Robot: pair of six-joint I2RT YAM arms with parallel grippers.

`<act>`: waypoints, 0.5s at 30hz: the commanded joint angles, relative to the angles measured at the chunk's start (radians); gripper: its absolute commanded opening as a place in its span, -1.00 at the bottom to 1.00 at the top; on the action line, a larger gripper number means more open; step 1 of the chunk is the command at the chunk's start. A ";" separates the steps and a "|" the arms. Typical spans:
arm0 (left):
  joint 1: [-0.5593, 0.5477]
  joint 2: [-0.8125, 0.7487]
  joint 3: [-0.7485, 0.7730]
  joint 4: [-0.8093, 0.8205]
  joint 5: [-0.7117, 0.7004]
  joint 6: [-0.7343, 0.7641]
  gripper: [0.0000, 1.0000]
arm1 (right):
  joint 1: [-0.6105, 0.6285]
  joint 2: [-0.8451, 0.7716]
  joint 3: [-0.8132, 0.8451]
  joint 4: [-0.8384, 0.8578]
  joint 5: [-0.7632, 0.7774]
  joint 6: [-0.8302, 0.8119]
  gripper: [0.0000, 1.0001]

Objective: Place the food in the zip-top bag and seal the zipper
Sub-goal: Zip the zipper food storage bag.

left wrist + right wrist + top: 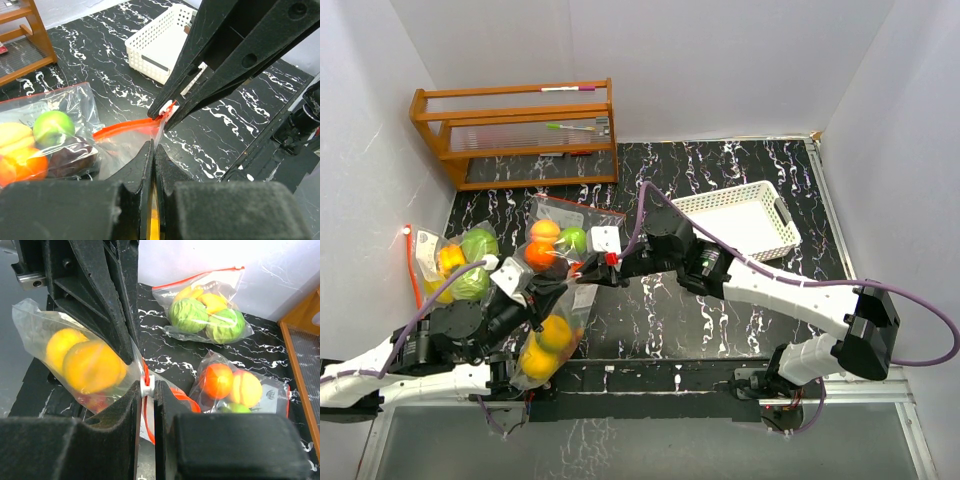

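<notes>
Three clear, crinkly zip-top bags are showing, each edged with a red zipper strip. The held bag [548,345] is hanging over the near edge of the black, white-veined table [650,320]. The left gripper [152,150] is pressing its two black fingers flat together on the bag's thin film. The right gripper [146,390] is pinching the small white zipper slider [146,388] at the end of the red zipper [125,130], its fingers nearly touching.

The food [92,365] in this bag is looking glossy and round. Two yellow-orange fruits are lying against the film, with something reddish under them that is too blurred to name.

A second bag [570,225] is lying flat on the table just beyond the grippers. It is holding four rounded pieces: one orange, one peach-coloured, one green and one dark purple.

A third bag [455,265] is resting near the left wall, well apart from the held one. It is carrying two green ridged, cabbage-like pieces and some smooth yellow ones whose number I cannot tell.

One white plastic basket [735,222], rectangular with latticed walls, is sitting at the far right. One slatted wooden rack [515,130] is standing at the back left, with two markers lying on it.
</notes>
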 commanded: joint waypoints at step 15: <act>0.001 0.224 0.102 0.067 0.040 0.162 0.43 | -0.070 -0.005 0.127 -0.117 -0.107 0.011 -0.84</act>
